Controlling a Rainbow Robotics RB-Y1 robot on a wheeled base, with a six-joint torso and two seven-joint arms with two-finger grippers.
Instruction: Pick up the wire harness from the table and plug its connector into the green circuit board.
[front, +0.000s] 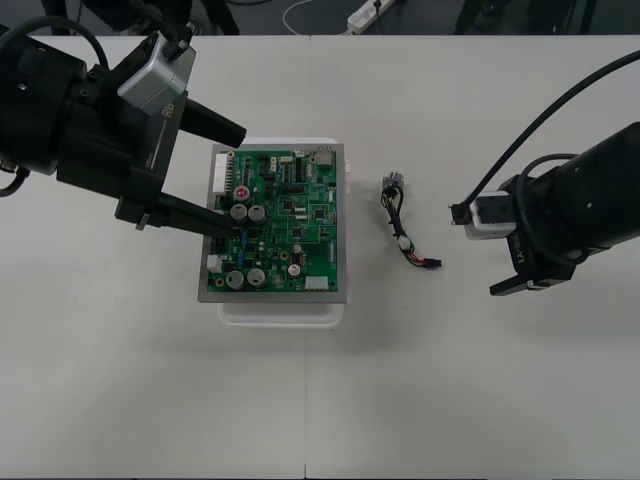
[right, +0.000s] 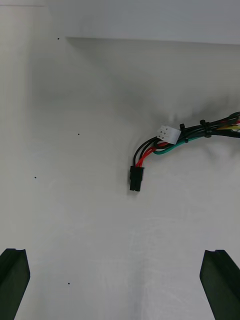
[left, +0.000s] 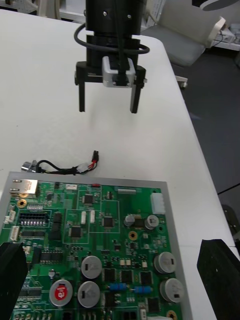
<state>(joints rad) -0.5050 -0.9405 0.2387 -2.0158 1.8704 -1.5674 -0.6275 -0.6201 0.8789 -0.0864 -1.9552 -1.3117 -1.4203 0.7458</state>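
wire harness (front: 405, 225) — loose on the table (front: 450, 400) beside the green circuit board (front: 280, 225), black plug (right: 136, 179) free; right gripper (front: 475, 250) near it, fingers spread; left gripper (front: 240, 182) over the board, fingers wide apart.

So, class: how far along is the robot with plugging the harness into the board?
Done: nothing yet. The wire harness lies loose on the table beside the green circuit board, its black plug free. In hand: the right gripper hovers open by the plug; the left gripper hangs open over the board. Remaining: grasp, lift, plug in.
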